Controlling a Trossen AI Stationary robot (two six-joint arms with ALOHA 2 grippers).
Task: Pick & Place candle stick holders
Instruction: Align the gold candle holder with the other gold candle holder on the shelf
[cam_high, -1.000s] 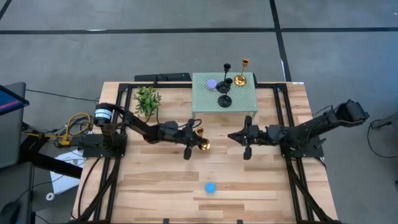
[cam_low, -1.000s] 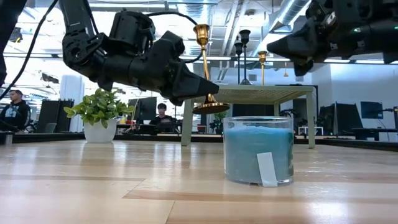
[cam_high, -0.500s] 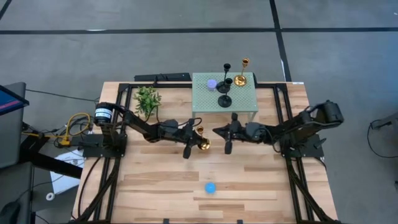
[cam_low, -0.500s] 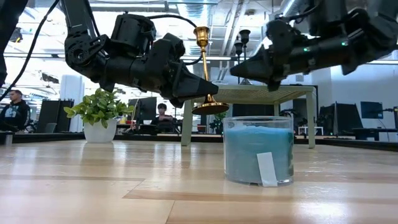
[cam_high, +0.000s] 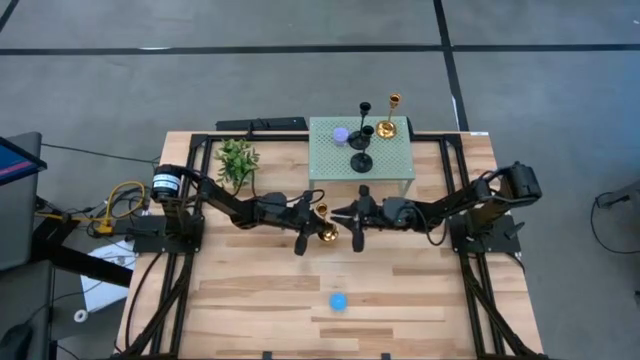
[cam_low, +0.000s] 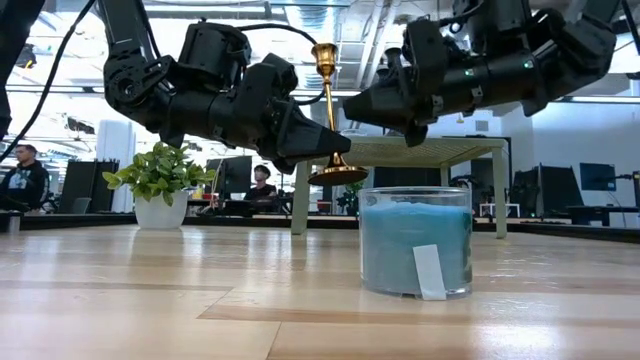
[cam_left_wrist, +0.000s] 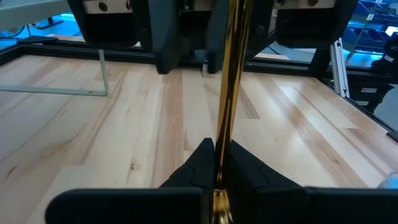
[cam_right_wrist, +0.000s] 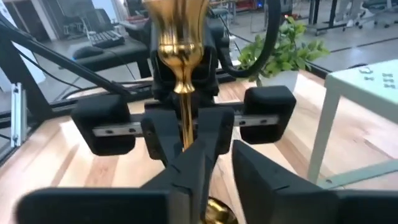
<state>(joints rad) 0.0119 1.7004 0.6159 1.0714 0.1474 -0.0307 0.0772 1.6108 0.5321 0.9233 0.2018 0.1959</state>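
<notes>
A gold candle stick holder (cam_low: 328, 110) hangs upright above the table's middle, with my left gripper (cam_high: 318, 224) shut on it. My right gripper (cam_right_wrist: 219, 152) stands open just right of it, fingertips close to its stem (cam_right_wrist: 184, 115); the same gripper (cam_low: 348, 108) sits level with the stem in the low view. On a small green table (cam_high: 330, 165) at the back stand two black holders (cam_high: 362, 160) (cam_high: 367, 108) and a gold one (cam_high: 390, 125), each on its round base. My left gripper pinches the gold holder's slim stem (cam_left_wrist: 219, 149) between its two fingers, low on the stem just above the flared base (cam_low: 338, 173). The fingers come level from the table's left and lie across the stem. The holder stands upright, lifted clear of the table. My right gripper: I cannot tell whether a fingertip touches the stem.
A potted plant (cam_high: 237, 160) stands at the back left. A glass jar with blue filling (cam_low: 414, 240) sits near the table's front, seen as a blue round piece (cam_high: 339, 301) from above. A purple piece (cam_high: 341, 135) lies on the green table. People sit in the room behind.
My right gripper has travelled toward the table's left and a little down, from beside the green table's leg to close beside the gold holder. My left gripper and the holder have kept still.
</notes>
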